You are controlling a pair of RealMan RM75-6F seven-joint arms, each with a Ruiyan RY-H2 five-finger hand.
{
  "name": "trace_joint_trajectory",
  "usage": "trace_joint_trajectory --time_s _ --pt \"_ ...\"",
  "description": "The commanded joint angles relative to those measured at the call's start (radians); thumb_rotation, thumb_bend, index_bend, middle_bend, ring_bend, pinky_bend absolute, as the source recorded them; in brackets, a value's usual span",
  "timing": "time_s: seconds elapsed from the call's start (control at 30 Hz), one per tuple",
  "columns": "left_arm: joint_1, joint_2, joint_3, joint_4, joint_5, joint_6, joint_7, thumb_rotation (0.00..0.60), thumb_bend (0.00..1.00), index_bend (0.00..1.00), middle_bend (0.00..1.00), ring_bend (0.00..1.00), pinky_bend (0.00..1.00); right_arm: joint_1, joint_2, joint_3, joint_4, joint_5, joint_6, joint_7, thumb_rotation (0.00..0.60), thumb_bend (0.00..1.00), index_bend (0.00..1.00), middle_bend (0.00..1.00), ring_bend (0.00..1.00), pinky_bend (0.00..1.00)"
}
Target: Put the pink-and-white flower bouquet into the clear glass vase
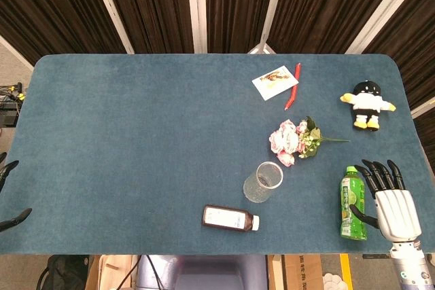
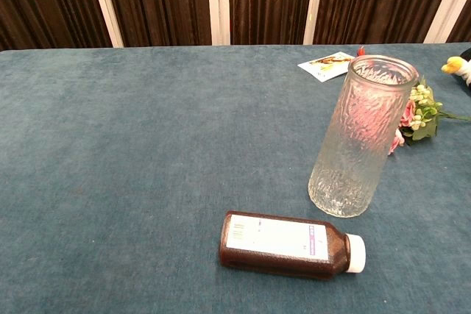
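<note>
The pink-and-white flower bouquet (image 1: pixel 294 140) lies on the blue table, its stem pointing right; in the chest view the bouquet (image 2: pixel 416 117) shows partly behind the vase. The clear glass vase (image 1: pixel 263 182) stands upright just in front of it, and the vase (image 2: pixel 360 137) is empty. My right hand (image 1: pixel 391 200) hovers at the table's near right corner, fingers spread, holding nothing, well right of the vase. Only the dark fingertips of my left hand (image 1: pixel 9 195) show at the left edge, apart and holding nothing.
A brown medicine bottle (image 1: pixel 230 219) lies on its side near the front edge. A green drink bottle (image 1: pixel 353 202) lies right beside my right hand. A penguin plush (image 1: pixel 367 104) sits at the far right; a card (image 1: pixel 274 83) and red pen (image 1: pixel 293 86) lie behind.
</note>
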Motion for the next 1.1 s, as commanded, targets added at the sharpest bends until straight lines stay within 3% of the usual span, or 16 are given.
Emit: trace_joint_trajectory --time_s 0.03,0.4,1.1 --pt "-0.001 -0.004 0.002 -0.005 0.006 -0.003 0.012 0.600 0.17 0.14 0.00 0.00 0.11 0.000 0.001 -0.001 -0.001 0.001 -0.001 -0.001 0.600 0.19 0.20 0.16 0.12 0.00" --pt "-0.007 -0.018 -0.001 -0.016 0.012 -0.010 0.053 0.600 0.17 0.14 0.00 0.00 0.11 -0.005 0.012 0.003 -0.001 0.007 0.007 0.029 0.600 0.19 0.19 0.16 0.12 0.00" --pt "0.012 -0.014 -0.020 0.003 0.000 0.033 -0.014 0.600 0.17 0.11 0.00 0.00 0.11 0.015 0.017 0.006 -0.017 0.033 -0.046 0.045 0.600 0.17 0.19 0.15 0.11 0.00"
